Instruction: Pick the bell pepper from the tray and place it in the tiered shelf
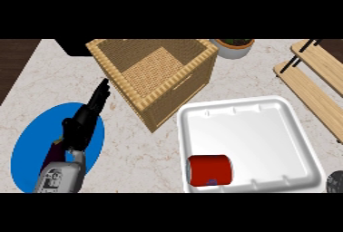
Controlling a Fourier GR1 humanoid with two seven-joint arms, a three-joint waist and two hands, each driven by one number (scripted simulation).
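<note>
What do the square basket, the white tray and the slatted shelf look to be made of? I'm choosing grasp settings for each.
The tan square basket looks like woven wicker: a criss-cross weave shows on its floor and rim. The white rectangular tray looks like smooth moulded foam or plastic, matte, with rounded corners and small notches in its walls. The pale slatted tiered shelf appears to be light wood boards on thin black rods.
</note>
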